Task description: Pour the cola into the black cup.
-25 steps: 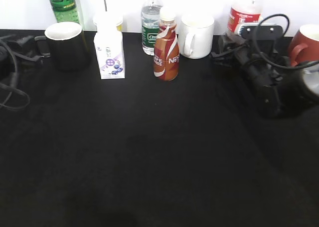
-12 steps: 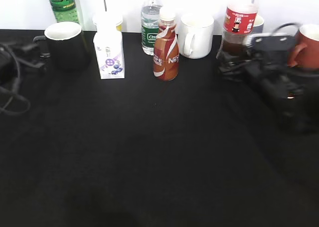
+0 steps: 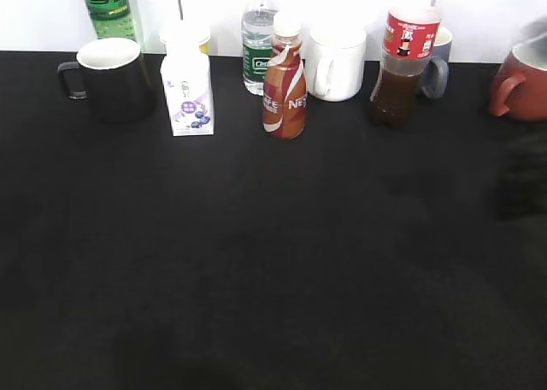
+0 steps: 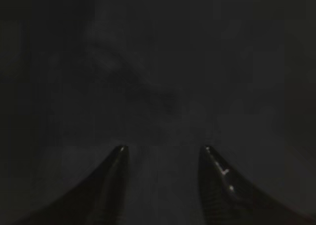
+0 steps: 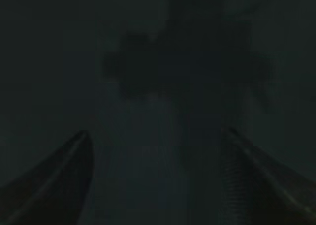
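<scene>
The black table [image 3: 273, 262] is taking up nearly all of the exterior view, its cloth-like top running back to a white wall [image 3: 214, 1]. Neither arm is showing clearly there; only a dark blur is sitting at the right edge.

Along the back edge a row of containers is standing upright. The cola [image 3: 398, 65], with its red label and dark liquid, is standing right of centre, free of any gripper, with a grey-blue mug [image 3: 438, 65] just behind it. The black cup [image 3: 111, 75] is sitting far to the left, handle pointing left, well apart from the cola. Between them are standing a white carton [image 3: 186, 92], a coffee bottle [image 3: 285, 82], a water bottle [image 3: 258, 39] and a white mug [image 3: 337, 61]. A reddish-brown mug [image 3: 520, 84] is sitting at the far right and a green bottle [image 3: 107, 5] at the back left.

The left gripper [image 4: 163, 153] is hovering over dark surface, its fingers apart with nothing between them. The right gripper [image 5: 158, 138] is spreading its fingers wide, also around nothing; the murk beyond is too dim to make out.
</scene>
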